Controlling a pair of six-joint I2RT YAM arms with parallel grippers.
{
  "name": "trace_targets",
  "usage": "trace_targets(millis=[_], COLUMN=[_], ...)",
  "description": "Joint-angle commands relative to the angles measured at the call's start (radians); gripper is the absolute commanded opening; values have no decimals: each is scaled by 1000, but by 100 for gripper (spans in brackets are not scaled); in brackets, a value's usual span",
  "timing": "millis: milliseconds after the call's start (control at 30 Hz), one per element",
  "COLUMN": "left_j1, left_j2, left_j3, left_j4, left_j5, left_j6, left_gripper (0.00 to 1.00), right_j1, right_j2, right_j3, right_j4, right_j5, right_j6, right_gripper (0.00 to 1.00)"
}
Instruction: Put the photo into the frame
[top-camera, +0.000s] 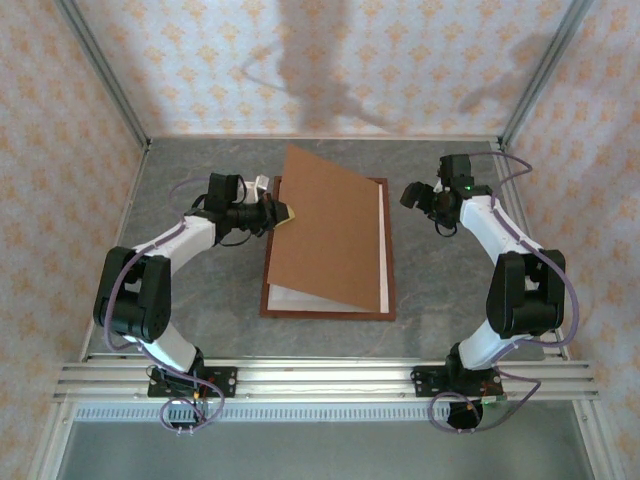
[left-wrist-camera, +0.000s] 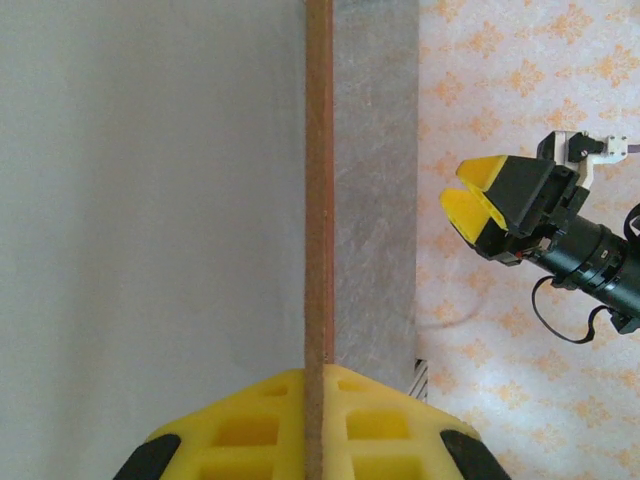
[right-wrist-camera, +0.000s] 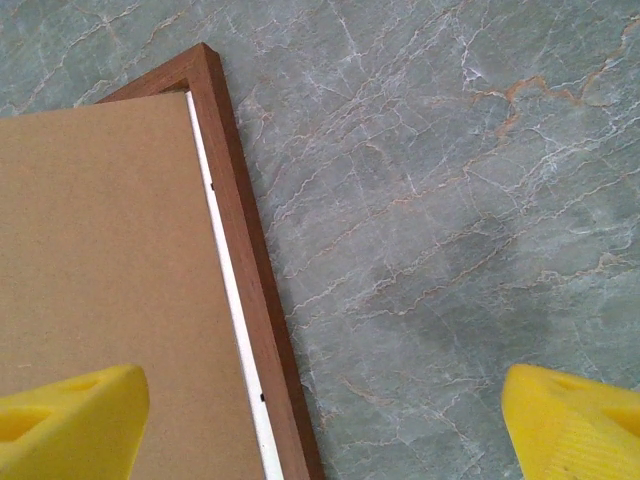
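Over at nine o'clock on the desk (top-camera: 200, 300), the left gripper (top-camera: 280, 213) has its jaws clamped on the left edge of the cardboard backing board (top-camera: 330, 225). The wrist view catches that board edge-on, pinched between the yellow fingers (left-wrist-camera: 240, 435). The board is tilted: left side raised, right side low and seemingly resting along the three o'clock side of the frame (top-camera: 330, 314).

The frame itself lies flat in the middle of the desk with nothing holding it. A white mat (top-camera: 381, 240) peeks out along its three o'clock side and at the seven o'clock corner. The photo? Can't tell where it is, because the board covers most of the opening.

Across at the frame's one o'clock corner, the right gripper (top-camera: 410, 192) hovers above bare desk just beside the moulding, jaws wide apart and empty.

By my reading it's late in the job: the back looks to be going on to close up the frame.

Now the danger. That's a thin pinch on one edge of a broad, stiff sheet, so the board could pivot or slip out and slap down. If its low edge drags toward three o'clock, it may shove the mat askew or skate the loose frame across the desk. A wide swing could also clip the waiting right gripper.
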Motion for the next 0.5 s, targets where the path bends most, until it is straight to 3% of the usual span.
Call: trace_targets(millis=[0,467], left_j1=[-3,-6], left_j2=[9,47], left_j3=[17,-9], left_j4=[104,200], left_j5=[51,46], left_j6=[-45,-91], left_gripper=[0,0], right_j1=[9,15], right_j2=[-2,7], right_j3=[10,18], right_j4=[-18,-23], right_j5=[14,16], right_j6=[-12,-11], right_gripper=[91,91])
